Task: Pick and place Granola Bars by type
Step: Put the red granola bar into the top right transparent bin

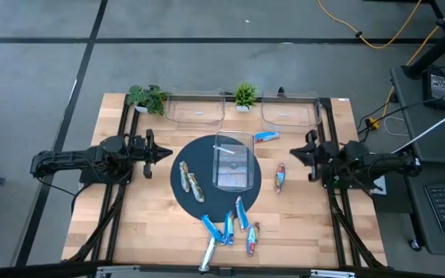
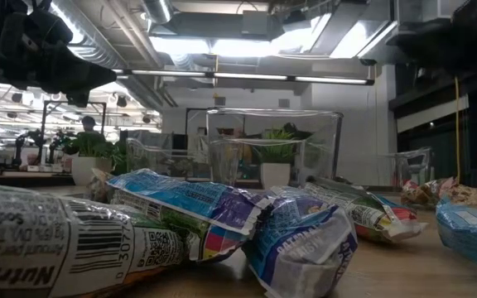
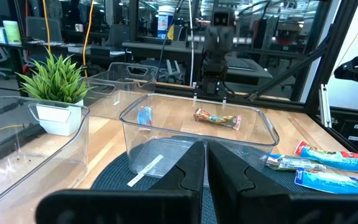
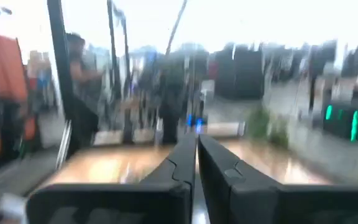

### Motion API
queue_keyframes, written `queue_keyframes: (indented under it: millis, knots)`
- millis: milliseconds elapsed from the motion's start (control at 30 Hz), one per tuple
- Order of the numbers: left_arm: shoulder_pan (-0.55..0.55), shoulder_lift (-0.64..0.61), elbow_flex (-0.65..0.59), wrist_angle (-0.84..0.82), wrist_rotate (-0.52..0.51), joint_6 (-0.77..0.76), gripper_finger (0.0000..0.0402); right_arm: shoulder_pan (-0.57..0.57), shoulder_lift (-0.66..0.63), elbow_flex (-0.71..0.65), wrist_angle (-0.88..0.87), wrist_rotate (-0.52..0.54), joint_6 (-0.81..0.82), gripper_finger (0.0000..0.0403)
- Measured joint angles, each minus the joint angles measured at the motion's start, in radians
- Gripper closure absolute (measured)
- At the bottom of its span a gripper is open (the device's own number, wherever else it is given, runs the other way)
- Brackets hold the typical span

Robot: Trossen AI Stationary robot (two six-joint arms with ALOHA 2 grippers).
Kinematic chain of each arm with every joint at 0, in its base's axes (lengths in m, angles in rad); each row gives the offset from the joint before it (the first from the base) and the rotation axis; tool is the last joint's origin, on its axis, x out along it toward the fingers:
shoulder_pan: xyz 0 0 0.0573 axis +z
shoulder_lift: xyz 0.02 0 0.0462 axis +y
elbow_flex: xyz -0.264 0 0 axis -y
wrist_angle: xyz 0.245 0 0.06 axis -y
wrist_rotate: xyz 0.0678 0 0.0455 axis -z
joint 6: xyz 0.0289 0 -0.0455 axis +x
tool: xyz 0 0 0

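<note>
Both arms sat at the table's sides, empty: the left gripper (image 1: pixel 163 153) at centre left and the right gripper (image 1: pixel 294 153) at centre right, each with fingers pressed together on nothing. Most granola bars (image 1: pixel 228 227) lay in a loose cluster at the lower middle of the frame, long axes mostly running top to bottom, about equally far from either arm. The bar with red (image 1: pixel 280 177) lay just below and inward of the right gripper, likely the nearer pick. The clear bin (image 1: pixel 232 160) stood between the grippers.
</note>
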Motion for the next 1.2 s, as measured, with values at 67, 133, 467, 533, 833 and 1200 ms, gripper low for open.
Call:
queue_keyframes:
  millis: [67, 133, 467, 533, 833, 1200]
  knots:
    - [0.000, 0.000, 0.000, 0.000, 0.000, 0.000, 0.0389, 0.000, 0.005, 0.013, 0.060, 0.029, -0.079, 0.0379]
    - [0.000, 0.000, 0.000, 0.000, 0.000, 0.000, 0.0391, 0.000, 0.013, 0.056, 0.038, 0.065, -0.125, 0.0379]
    - [0.000, 0.000, 0.000, 0.000, 0.000, 0.000, 0.0391, 0.000, 0.258, 0.455, -0.433, 0.319, -0.044, 0.0379]
    - [0.000, 0.000, 0.000, 0.000, 0.000, 0.000, 0.0391, 0.000, 0.328, 0.545, -0.539, 0.340, 0.021, 0.0379]
    - [0.000, 0.000, 0.000, 0.000, 0.000, 0.000, 0.0391, 0.001, 0.585, 0.807, -0.681, 0.243, 0.034, 0.0379]
    - [0.000, 0.000, 0.000, 0.000, 0.000, 0.000, 0.0391, -0.114, 0.860, 1.002, -1.020, 0.112, 0.005, 0.0298]
